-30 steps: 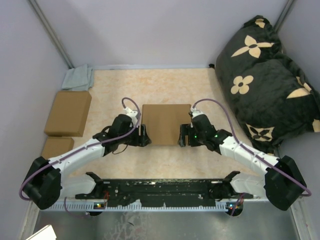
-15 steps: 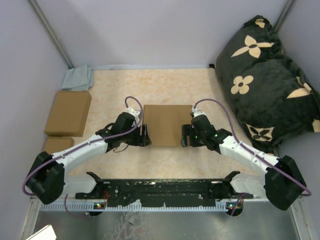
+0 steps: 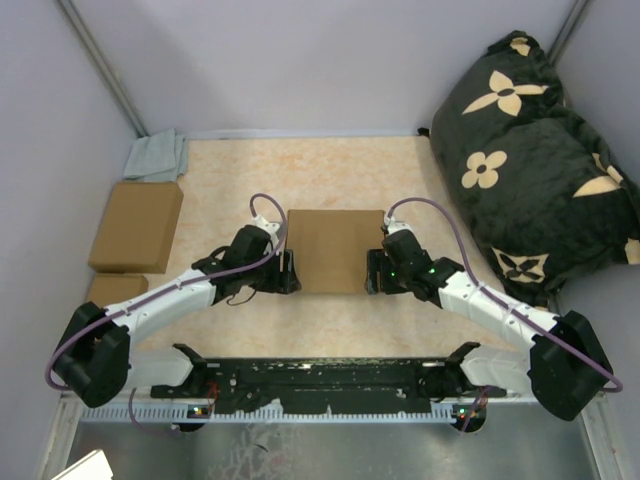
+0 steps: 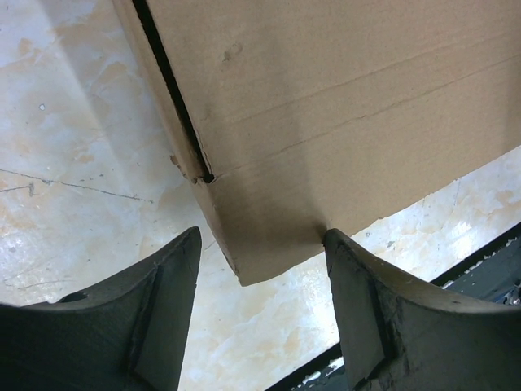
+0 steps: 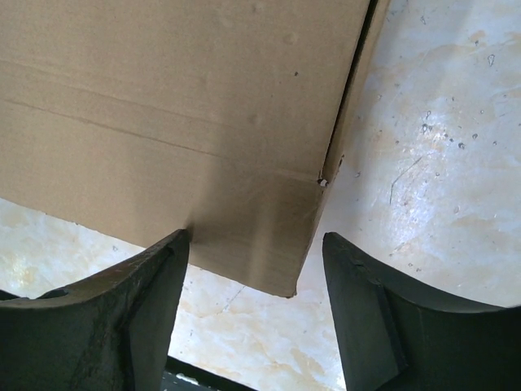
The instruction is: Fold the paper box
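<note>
Rightward a touch, box and wrists together. The paper box (image 3: 335, 250) sits closed, mid-tabletop (image 3: 330, 170). My left gripper (image 3: 289, 272) and right gripper (image 3: 373, 272) gape wide around its near corners, holding nothing. Uneven pressure now could skew it or crumple a corner.

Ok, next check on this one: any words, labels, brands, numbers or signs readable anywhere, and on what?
No readable text in any view.
paper box: plain brown, no print.
two brown boxes at the left: plain, no label showing.
black cushion: cream flower motifs only, no letters.
rail between the arm bases: any marking too small to read.
</note>
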Tool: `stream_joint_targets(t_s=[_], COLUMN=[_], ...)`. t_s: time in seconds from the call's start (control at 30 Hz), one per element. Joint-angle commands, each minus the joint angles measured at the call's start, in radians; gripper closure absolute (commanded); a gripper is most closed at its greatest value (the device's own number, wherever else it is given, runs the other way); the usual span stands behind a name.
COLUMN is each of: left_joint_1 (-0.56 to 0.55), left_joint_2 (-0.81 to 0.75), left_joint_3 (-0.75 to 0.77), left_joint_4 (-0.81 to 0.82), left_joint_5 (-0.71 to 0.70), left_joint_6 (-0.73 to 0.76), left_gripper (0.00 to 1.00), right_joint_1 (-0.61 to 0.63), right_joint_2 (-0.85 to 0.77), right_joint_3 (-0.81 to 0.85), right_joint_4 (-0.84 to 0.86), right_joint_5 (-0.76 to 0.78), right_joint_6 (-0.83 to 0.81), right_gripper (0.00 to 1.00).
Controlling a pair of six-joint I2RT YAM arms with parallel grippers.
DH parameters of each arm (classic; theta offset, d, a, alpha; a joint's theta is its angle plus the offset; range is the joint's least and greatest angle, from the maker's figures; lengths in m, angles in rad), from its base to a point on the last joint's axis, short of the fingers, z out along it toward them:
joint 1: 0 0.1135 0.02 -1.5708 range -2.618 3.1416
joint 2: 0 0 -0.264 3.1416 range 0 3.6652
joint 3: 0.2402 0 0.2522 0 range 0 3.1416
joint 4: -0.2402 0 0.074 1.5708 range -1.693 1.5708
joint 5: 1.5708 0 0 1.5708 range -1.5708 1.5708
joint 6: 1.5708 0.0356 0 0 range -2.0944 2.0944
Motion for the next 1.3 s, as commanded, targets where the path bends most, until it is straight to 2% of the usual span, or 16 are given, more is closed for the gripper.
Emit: stream_joint_targets(t_s=[0.0,0.5,1.03,1.27], left_joint_1=[-0.005,-0.005,-0.005,-0.005], left_joint_2=[-0.014,-0.003,0.075,0.071], left_joint_3=[0.013,0.008,-0.037,-0.038], left_joint_4=[-0.010,-0.003,0.055,0.084], left_joint_5=[-0.013,0.001,-0.023,0.002], left_joint_6=[0.006,0.000,-0.005,-0.012], left_gripper=[0.32,0.34,0.39,0.42], right_joint_1=[0.008,0.008,0.008,0.008], right_joint_2=[-0.015,-0.017,0.080,0.026], right_joint_3=[0.023,-0.006,-0.067,-0.069], right_joint_4=[0.004,0.039,0.127,0.131], right_joint_5=[0.010,-0.049,0.032,0.025], right_joint_6=[-0.015,0.008,0.000,-0.005], right_gripper=[0.34,0.39,0.45,0.47])
